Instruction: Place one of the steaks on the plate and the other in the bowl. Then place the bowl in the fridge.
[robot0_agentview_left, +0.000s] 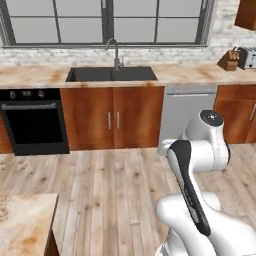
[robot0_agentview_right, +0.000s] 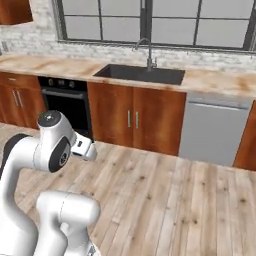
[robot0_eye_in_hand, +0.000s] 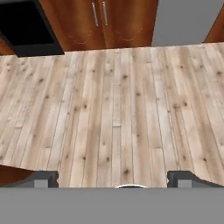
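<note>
Nearest us in the hand view, the gripper (robot0_eye_in_hand: 113, 179) shows its two dark fingertips (robot0_eye_in_hand: 43, 178) at the bottom left and bottom right of the frame, set wide apart with bare floor between them, so we read the jaws as open and holding nothing. Above them the pale wooden plank floor (robot0_eye_in_hand: 113, 109) covers most of the frame. Along the top edge we see the lower part of the black oven (robot0_eye_in_hand: 26, 26) at the upper left, the brown cabinet doors (robot0_eye_in_hand: 100, 19) with their silver handles in the middle, and the grey dishwasher front (robot0_eye_in_hand: 186, 19) at the upper right.

From the left base view, we find the white arm (robot0_agentview_left: 200, 175) folded in the lower right, and a corner of a marbled countertop (robot0_agentview_left: 25, 222) in the lower left. Across the floor, the long counter (robot0_agentview_left: 40, 75) runs through the upper part of the frame, with the dark sink (robot0_agentview_left: 111, 74) and its curved faucet (robot0_agentview_left: 115, 52) at centre under the window (robot0_agentview_left: 105, 20). A knife block (robot0_agentview_left: 229, 59) and a toaster (robot0_agentview_left: 246, 57) stand side by side at the upper right.

From the right base view, we see the arm at the lower left, in front of the oven.

We cannot spot the steaks, bowl, plate or fridge from here.
</note>
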